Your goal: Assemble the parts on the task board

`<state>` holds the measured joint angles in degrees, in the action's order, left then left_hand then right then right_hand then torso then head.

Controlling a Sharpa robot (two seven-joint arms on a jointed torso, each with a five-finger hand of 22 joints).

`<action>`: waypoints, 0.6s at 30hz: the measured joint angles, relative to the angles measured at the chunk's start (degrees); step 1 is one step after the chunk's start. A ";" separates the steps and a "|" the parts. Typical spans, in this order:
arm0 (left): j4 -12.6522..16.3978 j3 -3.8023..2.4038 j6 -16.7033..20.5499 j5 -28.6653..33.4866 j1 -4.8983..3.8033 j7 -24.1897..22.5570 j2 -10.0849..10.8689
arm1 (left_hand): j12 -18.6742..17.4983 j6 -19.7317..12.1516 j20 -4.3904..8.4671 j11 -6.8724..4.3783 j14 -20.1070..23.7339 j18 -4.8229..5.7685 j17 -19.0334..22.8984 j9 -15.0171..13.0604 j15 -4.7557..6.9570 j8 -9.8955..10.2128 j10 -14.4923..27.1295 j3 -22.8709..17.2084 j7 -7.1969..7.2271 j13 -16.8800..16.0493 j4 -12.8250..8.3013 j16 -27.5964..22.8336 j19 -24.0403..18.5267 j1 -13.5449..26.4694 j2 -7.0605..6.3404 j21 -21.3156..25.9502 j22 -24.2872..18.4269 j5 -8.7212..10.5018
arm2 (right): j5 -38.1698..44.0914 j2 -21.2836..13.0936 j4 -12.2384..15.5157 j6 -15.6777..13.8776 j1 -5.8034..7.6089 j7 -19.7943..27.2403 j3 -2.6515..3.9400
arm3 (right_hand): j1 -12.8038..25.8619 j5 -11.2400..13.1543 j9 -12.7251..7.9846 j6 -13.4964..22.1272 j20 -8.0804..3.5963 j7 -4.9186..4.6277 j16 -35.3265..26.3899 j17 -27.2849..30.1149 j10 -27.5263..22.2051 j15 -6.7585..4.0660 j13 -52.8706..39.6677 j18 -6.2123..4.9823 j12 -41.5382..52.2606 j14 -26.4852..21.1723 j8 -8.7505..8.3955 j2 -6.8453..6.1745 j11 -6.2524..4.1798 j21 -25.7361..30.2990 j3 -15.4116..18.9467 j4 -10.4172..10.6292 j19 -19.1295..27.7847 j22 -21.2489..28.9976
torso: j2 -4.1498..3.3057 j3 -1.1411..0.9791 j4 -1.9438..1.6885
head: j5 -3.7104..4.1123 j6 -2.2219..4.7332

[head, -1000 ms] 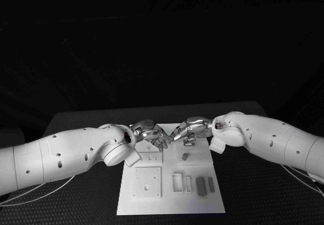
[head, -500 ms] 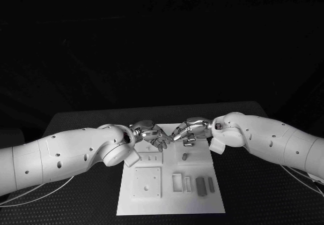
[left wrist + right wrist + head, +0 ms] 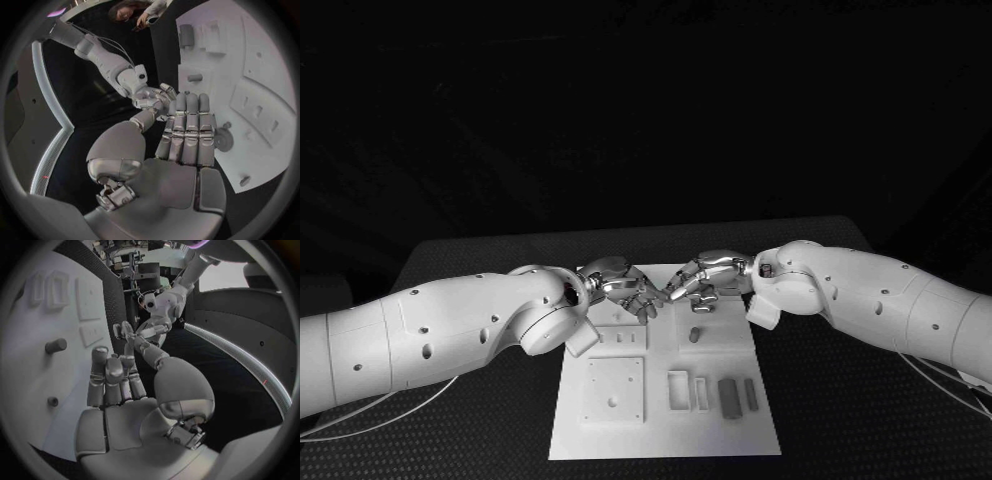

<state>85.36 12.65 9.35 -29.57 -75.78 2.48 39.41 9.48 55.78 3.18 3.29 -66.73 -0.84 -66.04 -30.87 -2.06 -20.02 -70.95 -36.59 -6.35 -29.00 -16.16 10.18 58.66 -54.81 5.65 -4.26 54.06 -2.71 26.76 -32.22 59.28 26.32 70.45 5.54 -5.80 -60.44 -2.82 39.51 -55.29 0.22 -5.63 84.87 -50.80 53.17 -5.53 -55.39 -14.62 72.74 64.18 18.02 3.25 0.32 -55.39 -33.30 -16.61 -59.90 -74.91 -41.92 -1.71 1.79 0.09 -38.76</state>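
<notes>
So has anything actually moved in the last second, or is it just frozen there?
Nothing visibly changed. The left hand and right hand stay close together over the far end of the task board, and the grey parts near its front edge lie where they were.
</notes>
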 measured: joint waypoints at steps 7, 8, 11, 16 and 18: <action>0.13 0.00 0.00 0.63 0.01 0.50 0.07 | -1.97 -3.62 -0.35 1.92 0.49 0.00 0.00 0.87 -0.48 2.40 3.24 5.58 -2.85 0.87 1.39 -0.50 -0.80 5.85 -6.89 0.05 0.20 -0.28 | 0.09 0.08 -0.01 -0.19 0.00 0.22 0.01 | -0.23 0.01 0.05 0.00 0.00 0.00 0.00 -0.06 0.00 0.01 0.00 0.02 0.01 0.02 0.29 0.22 0.00 0.00 -0.15 -0.19 0.00 0.00 | -0.01 -0.01 0.01 | 0.04 -0.03; 0.13 0.00 0.01 0.70 0.01 0.55 0.07 | -2.19 -4.12 -0.29 2.16 0.72 0.00 0.03 0.97 -0.71 2.60 3.64 6.46 -2.95 0.96 1.63 -0.72 -1.05 6.81 -7.35 0.28 0.19 -0.28 | 0.13 0.08 -0.01 -0.19 0.00 0.24 0.01 | -0.24 0.01 0.05 0.00 0.00 0.00 0.00 -0.06 0.00 0.01 0.00 0.02 0.01 0.02 0.29 0.24 0.00 0.00 -0.14 -0.18 0.00 0.00 | -0.01 -0.01 0.00 | 0.05 -0.07; 0.14 0.00 0.04 0.90 0.01 0.68 0.21 | -2.22 -4.53 -0.61 2.54 1.04 0.00 0.19 1.03 -1.02 2.76 4.42 8.34 -3.25 1.02 1.96 -1.16 -1.85 8.64 -8.62 0.33 0.03 -0.29 | 0.28 0.08 -0.01 -0.15 0.00 0.27 0.01 | -0.38 0.17 0.05 0.00 -0.19 -0.01 0.21 -0.06 0.00 0.02 -0.06 0.10 0.01 0.03 0.30 0.37 0.00 0.02 -0.08 -0.24 -0.20 0.00 | -0.01 -0.01 0.00 | 0.02 -0.15; 0.11 0.00 0.10 1.30 0.01 0.90 0.46 | -2.67 -6.11 -0.61 3.05 1.45 0.00 0.20 1.22 -1.02 3.44 5.76 9.26 -3.75 1.19 1.87 -1.20 -2.26 9.37 -8.90 0.32 -0.16 -0.29 | 0.54 0.06 0.05 -0.07 0.00 0.28 0.01 | -0.38 0.17 0.05 0.01 -0.20 -0.01 0.21 -0.06 0.00 0.03 -0.06 0.38 0.01 0.03 0.30 0.37 0.00 -0.19 -0.07 -0.24 -0.20 0.00 | -0.01 -0.01 0.00 | -0.02 -0.21; 0.07 -0.02 0.18 1.44 0.01 0.97 0.53 | -2.66 -7.00 -0.61 2.96 1.45 0.00 0.20 1.37 -1.02 3.89 6.09 9.69 -4.08 1.02 1.62 -1.20 -2.27 9.37 -8.90 0.32 -0.24 -0.29 | 0.63 0.05 0.07 -0.03 0.00 0.28 0.01 | -0.38 0.17 0.05 0.01 -0.20 -0.02 0.21 -0.09 0.00 0.03 -0.06 0.39 0.01 0.03 0.32 0.37 0.00 -0.19 -0.07 -0.24 -0.20 0.00 | -0.02 0.00 0.00 | 0.03 -0.21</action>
<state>85.43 12.63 9.53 -28.13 -75.77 3.45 39.94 6.82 48.78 2.57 6.25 -65.28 -0.85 -65.84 -29.50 -3.08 -16.14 -64.86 -26.90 -10.43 -27.98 -14.54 8.98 56.39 -45.45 -3.25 -3.94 53.82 -2.99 27.39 -32.16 59.35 26.29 70.45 5.83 -5.78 -60.82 -2.65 39.56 -55.27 0.02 -5.64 85.08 -50.89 53.17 -5.49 -55.45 -14.23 72.75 64.21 18.34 3.62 0.32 -55.58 -33.37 -16.85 -60.10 -74.91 -41.94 -1.71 1.79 0.12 -38.97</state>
